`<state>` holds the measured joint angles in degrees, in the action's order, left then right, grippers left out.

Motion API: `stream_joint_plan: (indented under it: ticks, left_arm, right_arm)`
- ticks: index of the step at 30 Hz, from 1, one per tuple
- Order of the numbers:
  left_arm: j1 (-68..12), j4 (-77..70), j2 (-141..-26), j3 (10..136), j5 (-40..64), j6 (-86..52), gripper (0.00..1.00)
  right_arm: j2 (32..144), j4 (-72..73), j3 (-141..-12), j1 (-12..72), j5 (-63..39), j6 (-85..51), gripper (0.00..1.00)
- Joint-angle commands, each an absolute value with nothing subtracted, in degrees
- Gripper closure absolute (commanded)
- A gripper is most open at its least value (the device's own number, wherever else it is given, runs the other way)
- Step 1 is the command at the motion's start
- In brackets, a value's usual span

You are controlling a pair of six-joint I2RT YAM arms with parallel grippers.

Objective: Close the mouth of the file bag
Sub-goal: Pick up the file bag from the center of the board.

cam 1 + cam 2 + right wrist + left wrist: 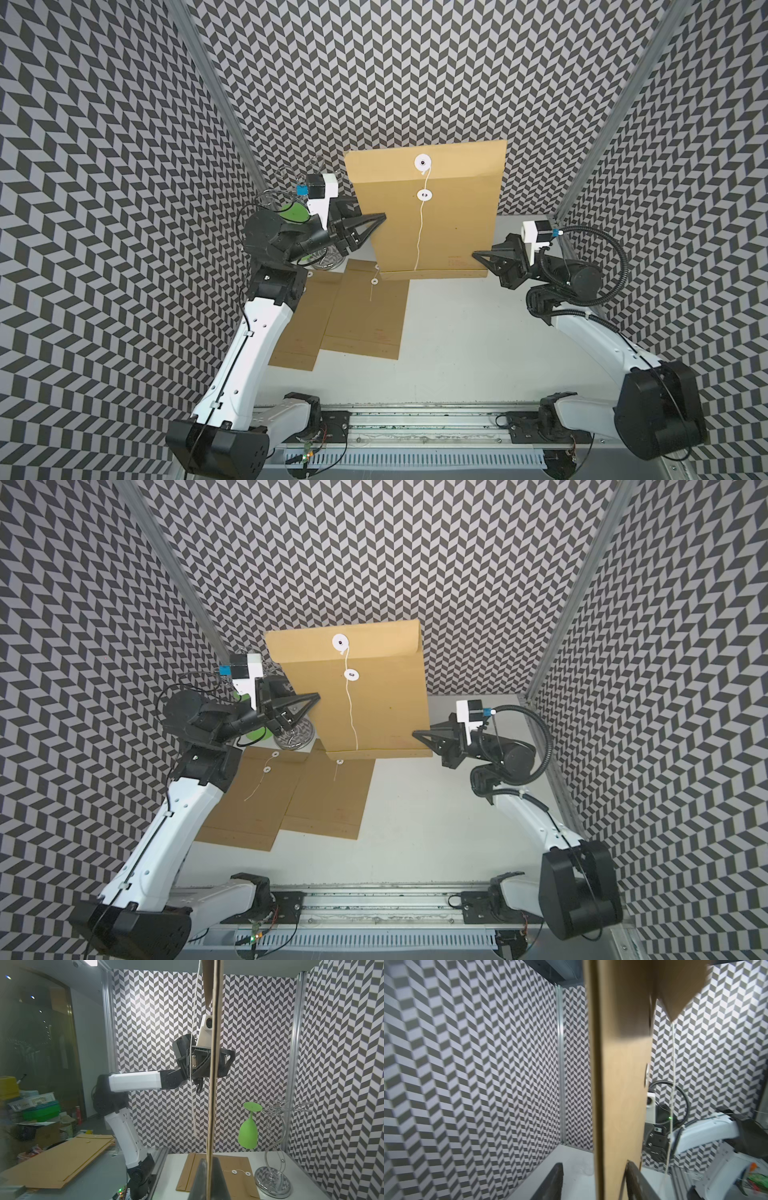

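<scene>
The file bag (449,216) is plain kraft brown, with two white discs (422,162) and a white string (419,237) on its face; behind it the walls (374,62) carry a chevron pattern of dark grey and pale lilac; beneath it the desk (478,332) is off-white; the flat bags (365,320) under its lower edge are the same brown; at its sides the left gripper (383,216) and right gripper (476,253) are black, on white-and-black arms (257,332); the glass (248,1132) beyond it is bright green, on a shiny chrome stand (272,1180).

Bright even light, soft shadows, file bag (618,1095) blurred up close, edges warped
</scene>
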<state>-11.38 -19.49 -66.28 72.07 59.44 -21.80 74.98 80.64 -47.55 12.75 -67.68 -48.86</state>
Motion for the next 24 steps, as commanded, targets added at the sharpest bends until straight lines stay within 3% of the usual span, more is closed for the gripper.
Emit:
stream_joint_plan:
  ticks: [1, 5, 10, 15, 21, 24]
  left_arm:
    - [-12.72, -27.33, -65.54, 72.34, 64.42, -24.01, 0.52]
    - [-13.78, -29.64, -66.38, 74.66, 67.99, -25.26, 0.60]
    - [-16.12, -29.68, -67.13, 78.07, 70.51, -24.93, 0.59]
    - [-17.40, -26.84, -67.10, 78.19, 68.14, -20.82, 0.60]
    - [-17.40, -24.09, -67.90, 79.70, 65.18, -20.19, 0.70]
    - [-17.40, -20.58, -68.09, 81.42, 63.02, -18.68, 0.56]
  right_arm:
    - [76.86, 98.57, -49.16, 13.43, -66.52, -62.52, 1.00]
    - [78.47, 101.50, -48.23, 13.53, -65.40, -64.12, 1.00]
    - [79.28, 99.01, -48.90, 14.02, -65.83, -63.16, 1.00]
    - [79.87, 97.79, -49.22, 14.24, -66.27, -62.78, 1.00]
    - [79.89, 96.20, -48.80, 14.58, -66.89, -61.55, 1.00]
    - [79.96, 95.71, -48.60, 14.58, -66.80, -61.08, 1.00]
